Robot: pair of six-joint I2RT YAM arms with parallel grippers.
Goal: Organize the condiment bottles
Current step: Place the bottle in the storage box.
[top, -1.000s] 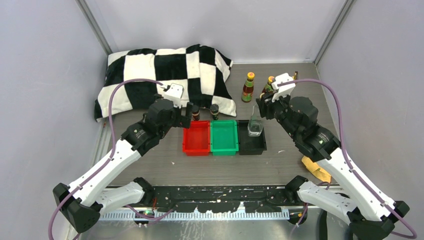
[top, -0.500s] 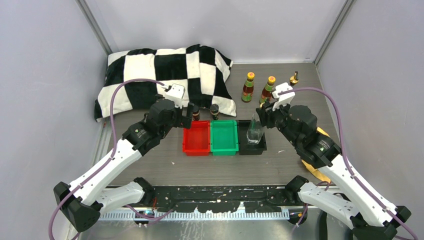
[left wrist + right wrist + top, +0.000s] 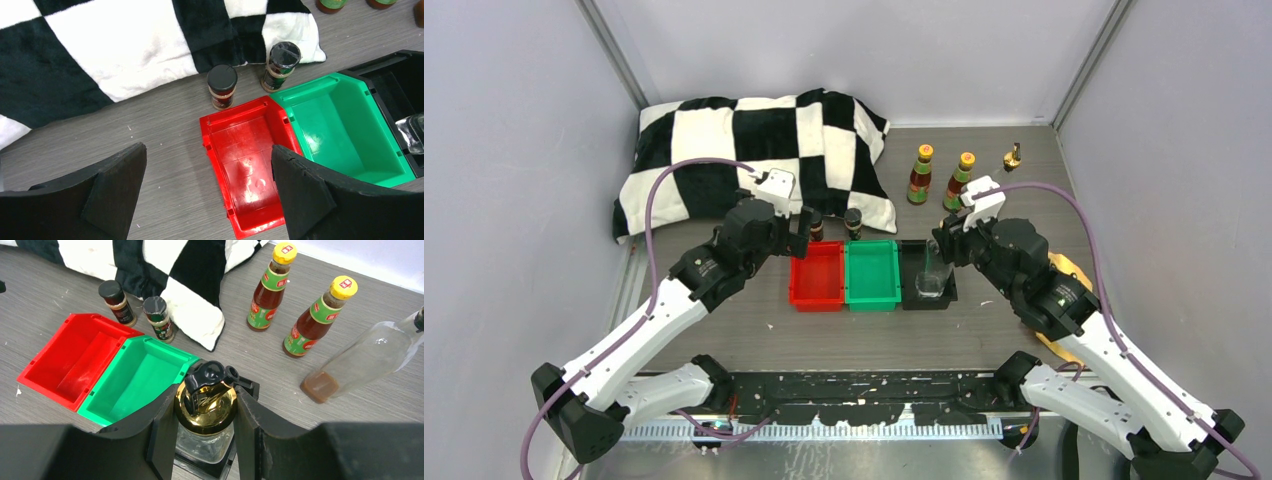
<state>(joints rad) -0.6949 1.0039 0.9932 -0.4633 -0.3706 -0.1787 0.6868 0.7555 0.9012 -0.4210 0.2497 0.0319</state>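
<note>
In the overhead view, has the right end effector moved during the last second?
Yes. The right end effector, shut on the glass bottle, drew back toward the black tray's near end, uncovering the orange-capped bottle behind it.

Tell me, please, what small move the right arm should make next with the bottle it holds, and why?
Probably ease it straight down until it rests, ready for release. The right pincer is shut around the top of the clear glass bottle, which hangs upright inside the black tray. Whether its base already touches the tray floor cannot be told.
</note>
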